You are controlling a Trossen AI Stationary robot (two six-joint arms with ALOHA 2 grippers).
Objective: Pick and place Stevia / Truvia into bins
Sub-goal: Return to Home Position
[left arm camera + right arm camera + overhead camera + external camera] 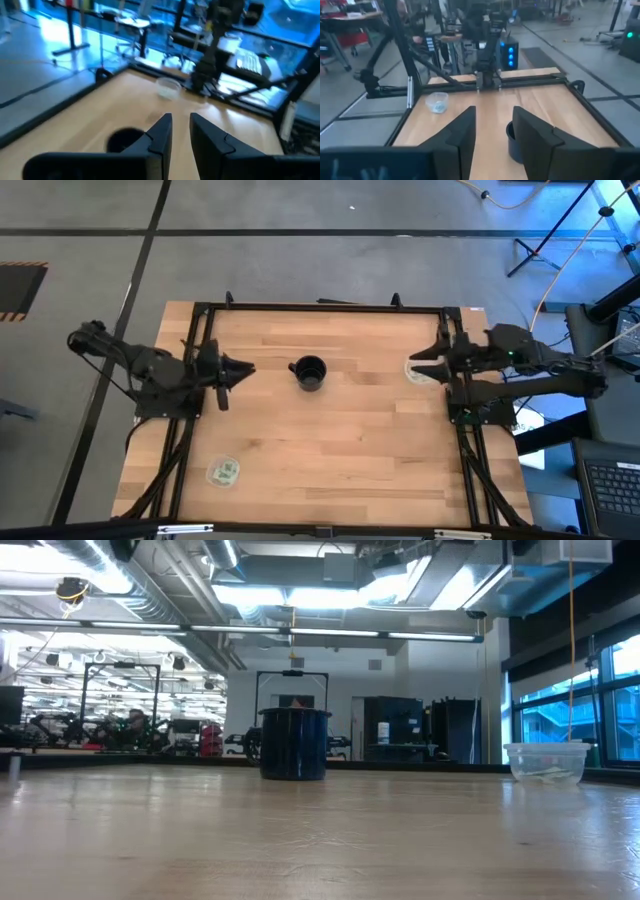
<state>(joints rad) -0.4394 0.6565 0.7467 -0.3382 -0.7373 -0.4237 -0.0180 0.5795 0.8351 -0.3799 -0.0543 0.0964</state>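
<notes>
Both arms are drawn back to the table's sides, and both grippers are raised. My left gripper is open at the left, pointing at the black cup. At the right, my open right gripper hovers over one clear bin. Neither has anything between its fingers. The other bin stands on its base near the front left corner. Pale green Stevia packets lie inside it. Pale packets also show at the bottom of the right bin.
The black cup stands upright at the table's middle, between the two grippers. Black frame rails run along the table's far edge and down both sides. Bare wood lies in front of the cup toward the near edge.
</notes>
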